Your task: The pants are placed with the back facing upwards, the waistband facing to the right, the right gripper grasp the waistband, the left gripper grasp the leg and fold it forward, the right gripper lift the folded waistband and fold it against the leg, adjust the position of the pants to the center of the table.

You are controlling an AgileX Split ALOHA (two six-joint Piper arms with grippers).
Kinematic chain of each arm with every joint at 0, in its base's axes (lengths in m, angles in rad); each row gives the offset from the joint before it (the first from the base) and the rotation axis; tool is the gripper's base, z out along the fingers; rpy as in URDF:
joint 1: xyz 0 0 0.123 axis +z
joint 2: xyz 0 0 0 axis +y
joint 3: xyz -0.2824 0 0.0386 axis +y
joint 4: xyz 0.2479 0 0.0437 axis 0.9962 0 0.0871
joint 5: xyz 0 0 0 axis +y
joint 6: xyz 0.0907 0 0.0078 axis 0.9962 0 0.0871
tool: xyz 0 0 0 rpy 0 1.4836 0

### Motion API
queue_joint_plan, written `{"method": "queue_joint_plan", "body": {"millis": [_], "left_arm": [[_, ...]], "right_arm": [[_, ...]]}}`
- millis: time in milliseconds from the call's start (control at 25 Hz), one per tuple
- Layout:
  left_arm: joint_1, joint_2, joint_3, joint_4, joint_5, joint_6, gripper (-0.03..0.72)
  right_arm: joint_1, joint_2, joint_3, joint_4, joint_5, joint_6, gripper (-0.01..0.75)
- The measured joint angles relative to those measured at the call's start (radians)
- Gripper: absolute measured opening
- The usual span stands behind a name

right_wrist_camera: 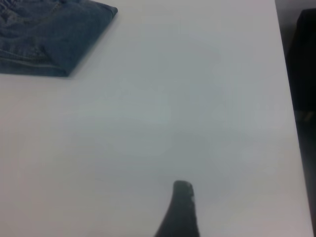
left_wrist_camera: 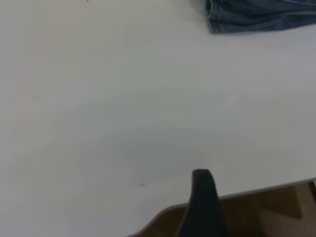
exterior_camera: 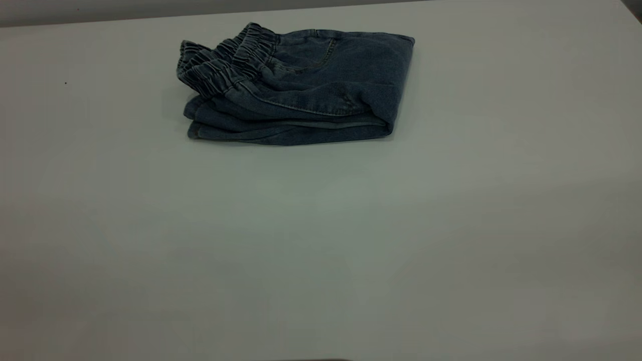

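The pants [exterior_camera: 311,85] lie folded into a compact blue denim bundle on the far part of the white table [exterior_camera: 321,240], left of its middle. The gathered elastic waistband [exterior_camera: 225,60] is on top at the bundle's left end, and a back pocket seam shows beside it. The leg is folded underneath; only plain denim layers stick out at the near left. Neither arm appears in the exterior view. A black tip of my left gripper [left_wrist_camera: 202,197] hangs over the table's edge, far from the pants [left_wrist_camera: 261,17]. My right gripper [right_wrist_camera: 182,207] shows as a black tip above bare tabletop, well away from the pants [right_wrist_camera: 49,34].
The table's edge, with brown floor [left_wrist_camera: 256,207] beyond it, runs close to the left gripper. In the right wrist view the table's side edge meets a dark area [right_wrist_camera: 303,74]. A grey wall strip [exterior_camera: 100,10] lies behind the far edge.
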Motion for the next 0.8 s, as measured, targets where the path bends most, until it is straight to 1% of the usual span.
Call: {"method": "queue_joint_plan", "body": {"millis": [200, 400, 800], "left_arm": [[0.000, -0.001, 0.000, 0.000, 0.000, 0.000, 0.505], [0.000, -0.001, 0.000, 0.000, 0.000, 0.000, 0.505], [0.000, -0.001, 0.000, 0.000, 0.000, 0.000, 0.505]], "right_arm": [[0.000, 0.000, 0.000, -0.014, 0.000, 0.014, 0.552], [0.000, 0.000, 0.000, -0.063, -0.001, 0.083, 0.552], [0.000, 0.000, 0.000, -0.066, -0.001, 0.089, 0.552]]}}
